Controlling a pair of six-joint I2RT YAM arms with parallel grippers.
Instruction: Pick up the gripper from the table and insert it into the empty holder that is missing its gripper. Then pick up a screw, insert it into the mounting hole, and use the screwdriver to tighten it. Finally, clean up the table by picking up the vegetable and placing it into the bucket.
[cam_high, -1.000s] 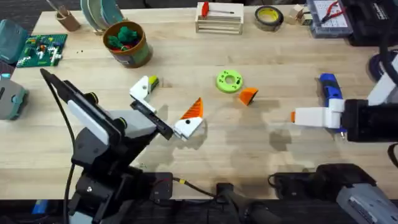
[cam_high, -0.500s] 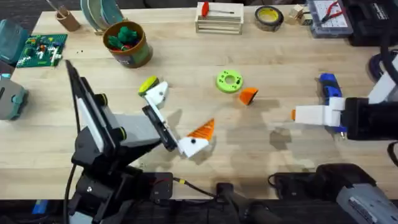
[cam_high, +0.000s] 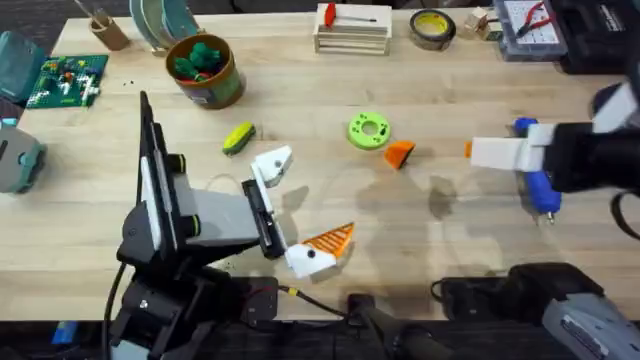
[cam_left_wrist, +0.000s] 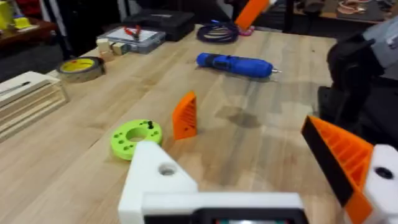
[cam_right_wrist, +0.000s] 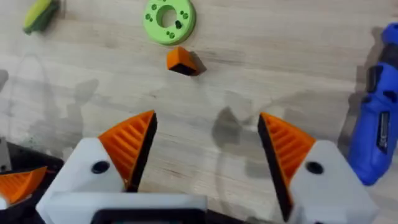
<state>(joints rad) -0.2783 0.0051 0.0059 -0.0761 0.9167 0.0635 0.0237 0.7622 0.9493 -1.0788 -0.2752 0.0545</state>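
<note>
I see the right end effector (cam_right_wrist: 205, 155) wide open, holding nothing, above bare table. Left end effector (cam_high: 300, 210) open too, one holder (cam_high: 272, 163) bare.

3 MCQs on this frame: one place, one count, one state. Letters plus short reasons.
1. The orange gripper lies beside:
A) the green ring disc
B) the bucket
C) the tape roll

2. Orange pads on the left tool:
A) none
B) one
C) two

3. The right tool is:
A) shut on the screwdriver
B) open, empty
C) shut on the vegetable

Answers: 1 A, it sits just right of the disc. 2 B, one finger mount is bare white. 3 B, both pads are spread above bare table.
</note>
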